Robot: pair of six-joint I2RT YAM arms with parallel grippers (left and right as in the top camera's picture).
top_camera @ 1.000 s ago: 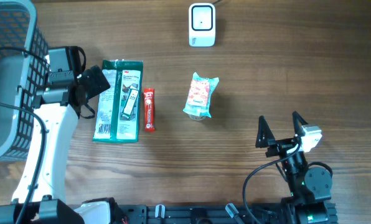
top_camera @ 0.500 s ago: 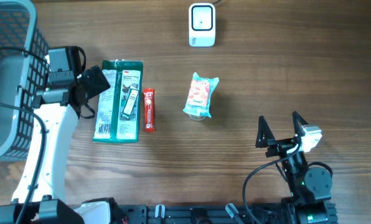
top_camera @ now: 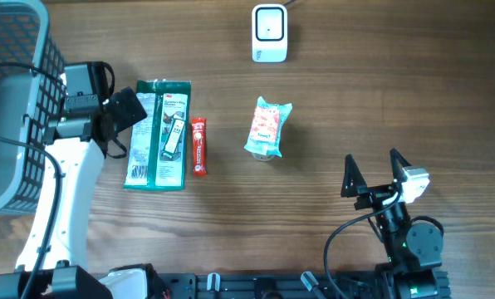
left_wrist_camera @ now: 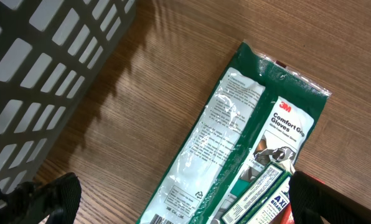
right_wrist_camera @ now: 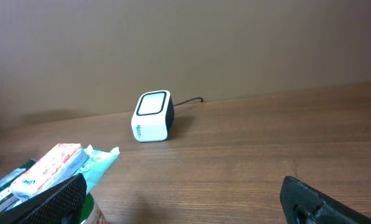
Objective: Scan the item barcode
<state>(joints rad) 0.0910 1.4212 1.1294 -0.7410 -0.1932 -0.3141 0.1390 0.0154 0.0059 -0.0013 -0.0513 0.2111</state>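
On the brown wooden table (top_camera: 355,91) lie 5 items. There is also 1 white box-shaped barcode scanner (top_camera: 269,33) at the far edge and 1 grey plastic mesh basket (top_camera: 52,58) at the left. The items are 1 flat green plastic package of gloves (top_camera: 156,137) (its print reads "Comfort Grip Gloves"), 1 small red bar (top_camera: 198,146) just beside it, 1 teal and pink snack packet (top_camera: 267,127) in the middle, apart from both, 1 small box on the green package, and 1 can under the snack packet. The left gripper (top_camera: 124,126) is over the left edge of the green package, fingers spread wide, holding nothing. The right gripper (top_camera: 372,170) is near the front edge, well apart from all 5 items, fingers also spread wide, empty.
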